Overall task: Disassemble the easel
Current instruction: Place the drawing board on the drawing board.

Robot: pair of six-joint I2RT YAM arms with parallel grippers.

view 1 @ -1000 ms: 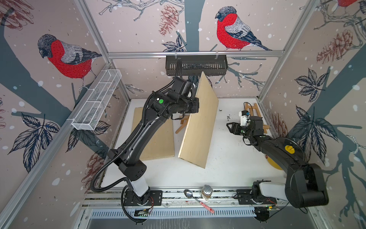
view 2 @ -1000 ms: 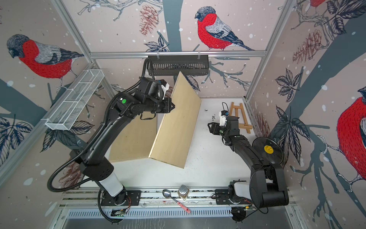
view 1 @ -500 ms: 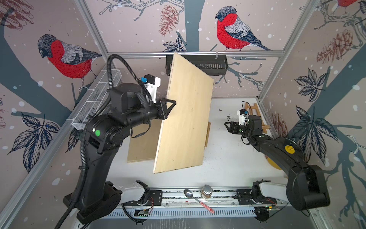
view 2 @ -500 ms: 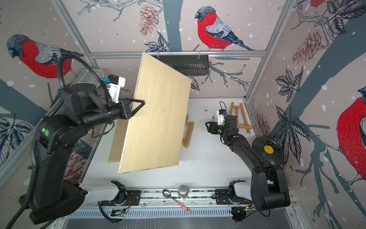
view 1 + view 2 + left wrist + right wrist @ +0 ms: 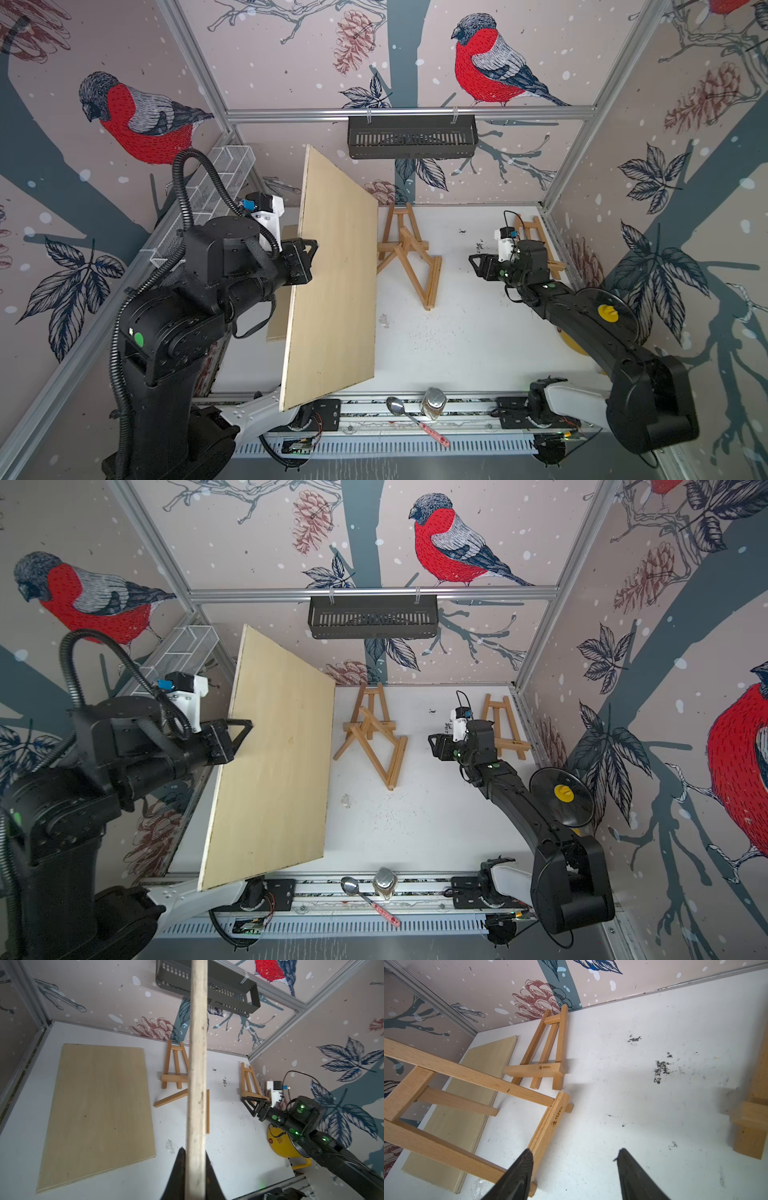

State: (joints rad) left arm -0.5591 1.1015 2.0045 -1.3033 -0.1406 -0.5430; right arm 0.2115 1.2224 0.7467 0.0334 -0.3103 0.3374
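Easel (image 5: 533, 1069) long axis runs front-back, top twd rear wall (image 5: 591, 985)

We've got the left gripper (image 5: 309, 261) clamped on the edge of the board (image 5: 336, 291), holding it tilted above the tabletop (image 5: 457, 345). Just beside the board, an easel (image 5: 409, 253) lies tipped over. Our right gripper (image 5: 477, 266) hovers near it, touching nothing, and a second easel (image 5: 536, 239) lies by the wall.
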